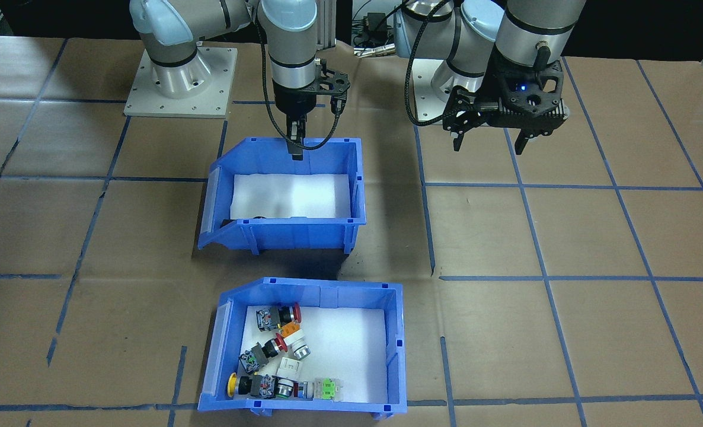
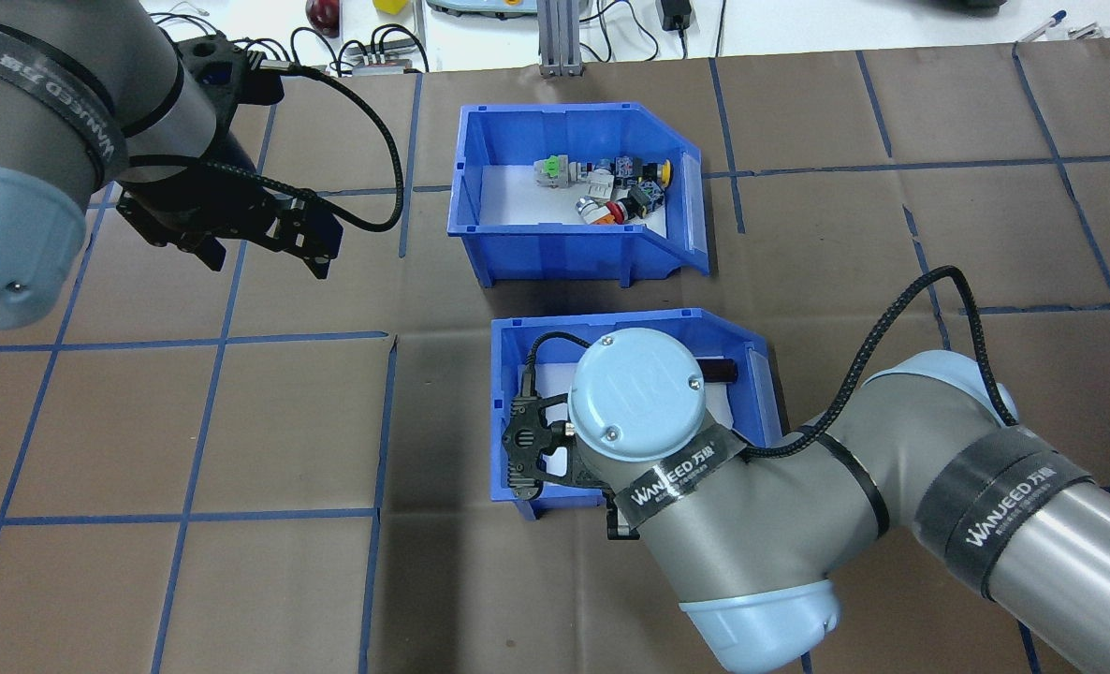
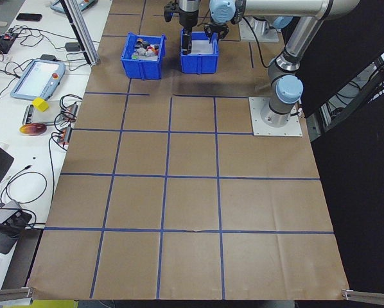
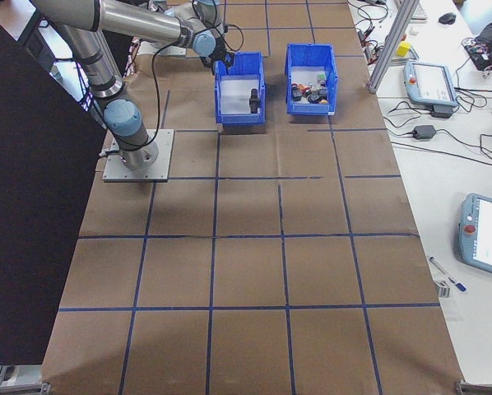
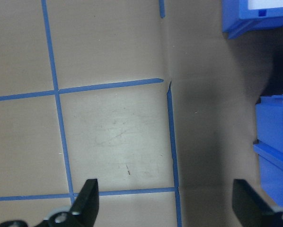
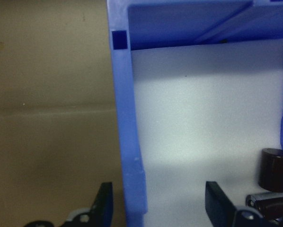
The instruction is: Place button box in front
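**Desk:** Where is the button box as you see it?

**Operator:** Just beyond the plain bin, on the side away from the robot, a strip of worktop between them. The two sit parallel, cut-away fronts both facing the robot's right. Neither claw touches the button box.

**Desk:** And your claws?

**Operator:** My right claw is down at the plain bin's robot-side wall, spread wide with one finger outside and one over the white liner. It straddles the wall without gripping it. A dark cylinder lies inside, by the inner finger. My left claw hangs wide and empty over bare worktop, well off the plain bin's left side.

**Desk:** So what does the coming move turn on?

**Operator:** On order along one line: robot, plain bin, button box. I read the right claw's straddle as preparation to shift the plain bin and so change which bin leads. The button box is about as far from one claw as from the other.
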Controlling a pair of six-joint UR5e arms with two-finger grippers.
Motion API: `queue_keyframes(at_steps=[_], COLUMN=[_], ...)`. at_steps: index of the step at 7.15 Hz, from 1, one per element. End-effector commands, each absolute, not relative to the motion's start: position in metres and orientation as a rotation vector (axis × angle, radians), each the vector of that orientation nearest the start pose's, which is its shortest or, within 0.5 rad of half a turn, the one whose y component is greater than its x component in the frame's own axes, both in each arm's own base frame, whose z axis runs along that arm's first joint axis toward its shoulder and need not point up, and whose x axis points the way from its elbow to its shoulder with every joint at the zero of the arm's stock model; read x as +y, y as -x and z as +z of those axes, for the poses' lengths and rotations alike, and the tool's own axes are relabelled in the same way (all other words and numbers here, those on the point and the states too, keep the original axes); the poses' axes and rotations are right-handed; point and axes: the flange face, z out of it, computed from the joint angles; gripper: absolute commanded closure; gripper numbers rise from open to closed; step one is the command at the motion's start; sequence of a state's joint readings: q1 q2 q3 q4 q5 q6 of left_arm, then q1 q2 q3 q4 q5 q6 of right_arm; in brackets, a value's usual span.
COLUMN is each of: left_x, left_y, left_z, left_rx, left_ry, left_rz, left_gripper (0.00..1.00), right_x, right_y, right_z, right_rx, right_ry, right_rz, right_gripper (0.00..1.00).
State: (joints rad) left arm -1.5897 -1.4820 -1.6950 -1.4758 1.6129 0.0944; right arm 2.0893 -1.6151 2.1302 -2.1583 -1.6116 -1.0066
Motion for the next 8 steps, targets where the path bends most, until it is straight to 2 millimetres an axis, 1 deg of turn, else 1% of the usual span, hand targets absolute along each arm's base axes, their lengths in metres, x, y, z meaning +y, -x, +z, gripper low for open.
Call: queue_keyframes(at_steps=[1, 2, 3, 4, 5, 6, 7, 8], left_x=[-0.458, -0.459, -0.457, -0.458, -0.46, -0.463, -0.465, -0.466], left_y=[0.139, 0.14, 0.141, 0.141, 0.141, 0.141, 0.141, 0.142], left_z=[0.477, 0.475, 0.478, 0.479, 0.477, 0.479, 0.478, 0.477], left_rx=[3.095, 3.104, 3.108, 3.107, 3.107, 3.109, 3.113, 3.117], left_ry=[-0.193, -0.194, -0.187, -0.178, -0.175, -0.173, -0.174, -0.174], left_rz=[-0.086, -0.082, -0.091, -0.094, -0.089, -0.094, -0.09, -0.088], left_gripper=[0.01, 0.01, 0.01, 0.01, 0.01, 0.01, 0.01, 0.01], right_x=[-0.31, -0.312, -0.326, -0.35, -0.377, -0.395, -0.41, -0.42], right_y=[-0.32, -0.313, -0.303, -0.282, -0.256, -0.235, -0.216, -0.193], right_z=[0.337, 0.361, 0.38, 0.389, 0.404, 0.418, 0.428, 0.432], right_rx=[2.321, 2.333, 2.406, 2.524, 2.657, 2.795, 2.91, 2.978], right_ry=[2.185, 2.164, 2.089, 1.943, 1.773, 1.558, 1.335, 1.154], right_rz=[-0.032, 0.014, 0.009, -0.023, -0.082, -0.112, -0.14, -0.097], right_gripper=[0.0, 0.0, 0.0, 0.0, 0.0, 0.0, 0.0, 0.0])
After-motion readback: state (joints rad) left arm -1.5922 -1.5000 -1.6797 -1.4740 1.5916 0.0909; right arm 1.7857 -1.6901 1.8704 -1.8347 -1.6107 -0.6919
